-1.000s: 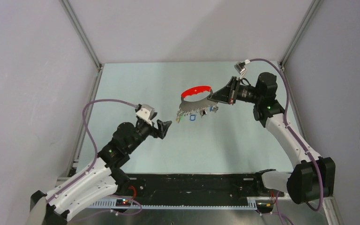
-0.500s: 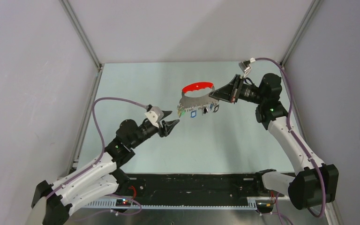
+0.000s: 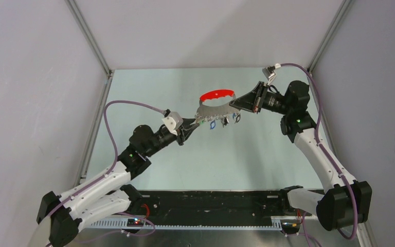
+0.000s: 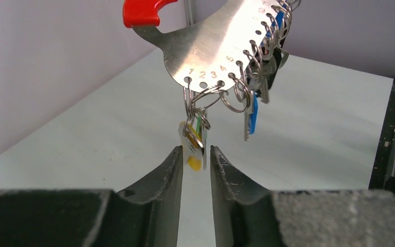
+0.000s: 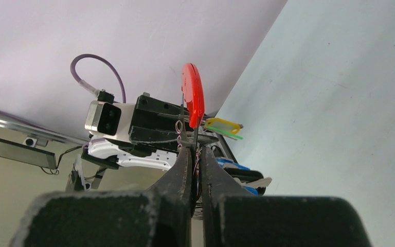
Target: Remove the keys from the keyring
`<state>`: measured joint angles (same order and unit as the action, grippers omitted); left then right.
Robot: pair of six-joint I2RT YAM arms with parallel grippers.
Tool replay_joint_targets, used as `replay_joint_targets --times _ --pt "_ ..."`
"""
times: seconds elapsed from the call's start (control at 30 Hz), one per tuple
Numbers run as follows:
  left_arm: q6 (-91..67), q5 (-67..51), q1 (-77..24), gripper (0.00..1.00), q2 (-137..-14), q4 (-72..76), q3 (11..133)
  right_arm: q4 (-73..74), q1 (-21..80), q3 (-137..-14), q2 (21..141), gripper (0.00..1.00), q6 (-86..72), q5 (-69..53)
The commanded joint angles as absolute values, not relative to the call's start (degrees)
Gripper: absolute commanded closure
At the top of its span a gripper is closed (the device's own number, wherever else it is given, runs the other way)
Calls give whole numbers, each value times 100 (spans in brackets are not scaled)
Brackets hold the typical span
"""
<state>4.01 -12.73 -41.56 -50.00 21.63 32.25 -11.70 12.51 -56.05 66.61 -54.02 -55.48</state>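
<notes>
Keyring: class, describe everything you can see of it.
The keyring is a flat, silvery metal crescent with numbered holes along its curved edge and a red plastic handle. Keys hang from the holes. It is held above the table, pinched at one end by the right gripper; the left gripper's open jaws flank the end key.

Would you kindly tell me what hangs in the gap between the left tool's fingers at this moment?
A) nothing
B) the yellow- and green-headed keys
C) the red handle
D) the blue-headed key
B: the left wrist view shows the yellow and green keys, hung from the end hole of the keyring, dipping between the fingertips of the left tool; the blue key hangs farther along.
</notes>
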Motion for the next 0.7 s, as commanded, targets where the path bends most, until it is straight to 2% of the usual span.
replay_joint_targets --times 0.0,0.23,0.67 --pt "522 -1388 -4171 71 -4977 2444 3468 -1592 1227 -5676 6444 100 -5547 -5568" --pt "662 -1270 -4167 81 -4903 2448 3465 -1632 1226 -5677 6406 100 -5553 -5618" --pt "702 -1092 -4166 85 -4813 2446 3487 -1623 1241 -5676 6357 100 -5523 -5674"
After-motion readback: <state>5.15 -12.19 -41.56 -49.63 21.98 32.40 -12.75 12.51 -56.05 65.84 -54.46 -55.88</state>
